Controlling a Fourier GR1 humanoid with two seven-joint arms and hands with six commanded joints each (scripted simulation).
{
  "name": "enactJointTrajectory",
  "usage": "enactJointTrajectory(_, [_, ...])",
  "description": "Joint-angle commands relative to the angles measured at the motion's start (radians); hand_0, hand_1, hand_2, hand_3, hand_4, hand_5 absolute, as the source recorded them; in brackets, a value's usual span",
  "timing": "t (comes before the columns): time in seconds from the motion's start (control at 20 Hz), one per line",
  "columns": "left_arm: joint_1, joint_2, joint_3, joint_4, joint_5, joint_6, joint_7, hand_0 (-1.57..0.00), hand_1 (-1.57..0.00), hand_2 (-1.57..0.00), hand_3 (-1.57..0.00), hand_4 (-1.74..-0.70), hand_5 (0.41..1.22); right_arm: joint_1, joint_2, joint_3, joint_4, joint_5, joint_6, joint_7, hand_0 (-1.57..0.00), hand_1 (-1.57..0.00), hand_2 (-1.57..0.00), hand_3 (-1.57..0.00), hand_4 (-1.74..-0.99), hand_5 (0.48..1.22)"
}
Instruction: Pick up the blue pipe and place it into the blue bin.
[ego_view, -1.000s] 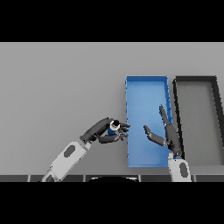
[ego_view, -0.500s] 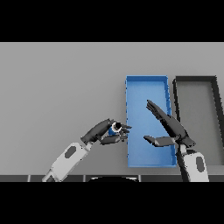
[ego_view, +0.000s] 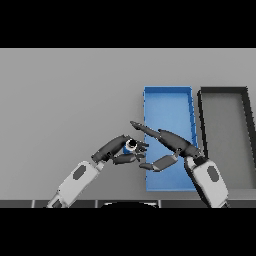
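Left hand (ego_view: 117, 150) grasping blue pipe (ego_view: 129, 146) beside blue bin (ego_view: 167, 95), released right hand (ego_view: 172, 146) now swung close for handover.

Surface: a grey table (ego_view: 60, 100) was seen.
Right side: a blue bin (ego_view: 167, 102) was set just beside a black bin (ego_view: 225, 135).
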Motion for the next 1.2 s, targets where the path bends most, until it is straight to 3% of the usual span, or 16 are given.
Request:
enactJointTrajectory(0.0, [0.004,0.009,0.002,-0.012,0.010,-0.012,-0.009,-1.57,-1.57,-1.57,-1.50,-1.74,1.221,-0.022,0.006,0.010,0.006,0.005,0.006,0.000,0.00,0.00,0.00,0.00,-1.241,0.530])
enactJointTrajectory(0.15, [0.013,-0.004,-0.013,-0.007,0.008,-0.021,-0.002,-1.57,-1.57,-1.57,-1.53,-1.74,1.221,-0.079,0.047,0.049,0.037,0.002,0.015,0.042,0.00,0.00,0.00,0.00,-1.227,0.532])
enactJointTrajectory(0.35, [-0.004,0.008,-0.007,-0.003,-0.019,-0.017,0.004,-1.57,-1.57,-1.57,-1.54,-1.74,1.221,-0.157,0.107,0.074,0.122,0.031,0.032,0.043,0.00,0.00,0.00,0.00,-1.218,0.508])
enactJointTrajectory(0.45, [0.009,0.010,-0.001,-0.017,0.014,-0.036,0.005,-1.57,-1.57,-1.57,-1.48,-1.74,1.221,-0.198,0.128,0.079,0.145,0.016,0.038,0.053,-0.05,-0.08,-0.10,-0.05,-1.245,0.506])
enactJointTrajectory(0.5, [-0.010,0.011,-0.006,-0.011,-0.020,-0.025,0.010,-1.39,-1.33,-1.32,-1.29,-1.74,1.221,-0.212,0.133,0.084,0.156,0.010,0.048,0.063,-0.18,-0.22,-0.24,-0.16,-1.294,0.509])
enactJointTrajectory(0.55, [-0.032,0.039,-0.017,0.002,-0.053,-0.036,0.071,-1.18,-1.08,-1.06,-1.03,-1.68,1.221,-0.233,0.144,0.090,0.174,0.015,0.055,0.076,-0.35,-0.38,-0.38,-0.30,-1.335,0.507])
enactJointTrajectory(0.6, [-0.041,0.055,-0.030,-0.008,-0.062,-0.058,0.124,-0.99,-0.88,-0.85,-0.82,-1.55,1.221,-0.253,0.153,0.093,0.187,0.018,0.061,0.082,-0.53,-0.53,-0.53,-0.44,-1.362,0.508])
enactJointTrajectory(0.65, [-0.029,0.062,-0.028,-0.024,-0.074,-0.055,0.150,-0.82,-0.71,-0.68,-0.66,-1.48,1.221,-0.252,0.157,0.102,0.195,0.020,0.077,0.060,-0.72,-0.70,-0.74,-0.63,-1.430,0.522])
enactJointTrajectory(0.7, [-0.022,0.045,-0.021,-0.011,-0.083,-0.048,0.121,-0.78,-0.71,-0.69,-0.58,-1.53,1.221,-0.255,0.162,0.105,0.203,0.000,0.085,0.054,-0.89,-0.87,-0.91,-0.77,-1.486,0.550])
enactJointTrajectory(0.8, [-0.014,0.011,-0.011,-0.010,-0.083,-0.024,0.120,-1.06,-1.02,-0.97,-0.94,-1.61,1.221,-0.270,0.166,0.107,0.218,-0.074,0.091,0.063,-1.13,-1.12,-1.14,-0.96,-1.562,0.666])
enactJointTrajectory(0.85, [-0.015,0.003,0.001,-0.008,-0.071,-0.035,0.114,-1.16,-1.13,-1.05,-1.07,-1.63,1.221,-0.257,0.166,0.117,0.217,-0.093,0.077,0.047,-1.22,-1.21,-1.23,-1.08,-1.526,0.728])
enactJointTrajectory(0.9, [0.001,-0.002,0.013,-0.019,-0.048,-0.028,0.067,-1.25,-1.22,-1.12,-1.17,-1.66,1.221,-0.255,0.174,0.122,0.228,-0.102,0.072,0.072,-1.29,-1.29,-1.30,-1.18,-1.495,0.826])
enactJointTrajectory(1.0, [0.001,-0.026,0.024,-0.014,-0.019,-0.034,0.045,-1.36,-1.34,-1.25,-1.31,-1.69,1.221,-0.250,0.174,0.119,0.232,-0.095,0.069,0.032,-1.39,-1.39,-1.40,-1.32,-1.452,0.968])
enactJointTrajectory(1.05, [0.012,-0.029,0.022,-0.012,-0.016,-0.039,0.016,-1.40,-1.39,-1.31,-1.36,-1.70,1.221,-0.253,0.160,0.125,0.220,-0.051,0.074,0.000,-1.43,-1.42,-1.43,-1.37,-1.441,1.019])
enactJointTrajectory(1.15, [0.009,-0.022,0.028,-0.011,-0.007,-0.039,0.025,-1.46,-1.45,-1.37,-1.44,-1.71,1.221,-0.258,0.152,0.142,0.211,0.001,0.080,-0.024,-1.48,-1.48,-1.48,-1.44,-1.457,1.092])
